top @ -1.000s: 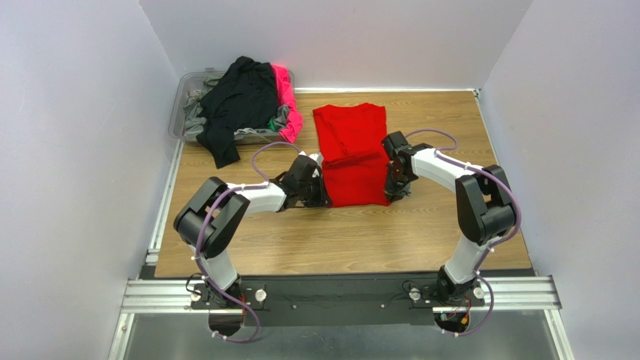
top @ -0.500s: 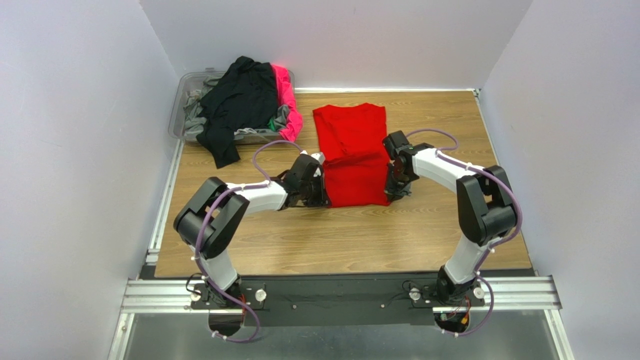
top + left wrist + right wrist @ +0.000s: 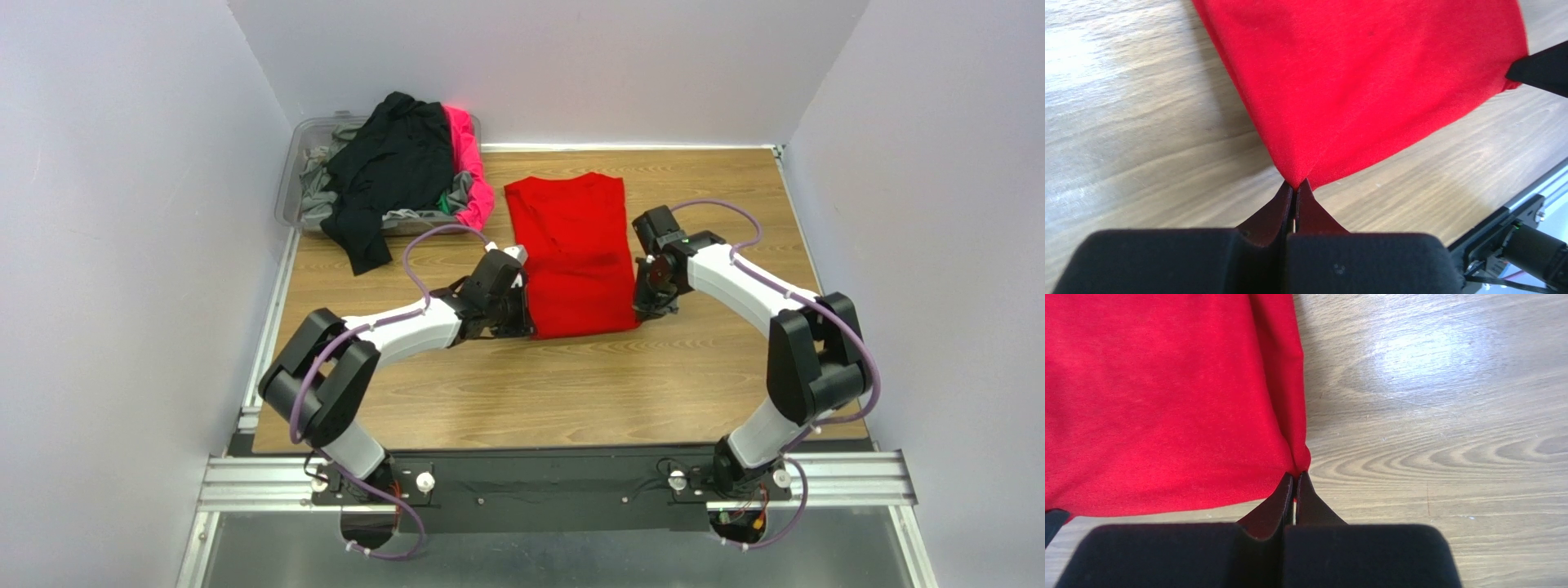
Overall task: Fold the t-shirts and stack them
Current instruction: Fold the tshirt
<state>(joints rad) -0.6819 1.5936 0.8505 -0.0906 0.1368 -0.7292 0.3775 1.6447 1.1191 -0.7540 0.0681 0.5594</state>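
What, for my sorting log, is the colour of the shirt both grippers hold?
The t-shirt is plain bright red, clearest from the top view.

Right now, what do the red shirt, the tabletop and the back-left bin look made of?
Red shirt: soft matte cloth, fine texture, limp folds. Tabletop: wood grain with a glossy glare, possibly laminate. Bin: translucent greyish plastic, apparently, judging by its pale see-through wall.

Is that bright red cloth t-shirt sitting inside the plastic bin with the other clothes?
No, the bright red cloth t-shirt lies on the wooden table, outside the clear plastic bin and to its right in the top view.
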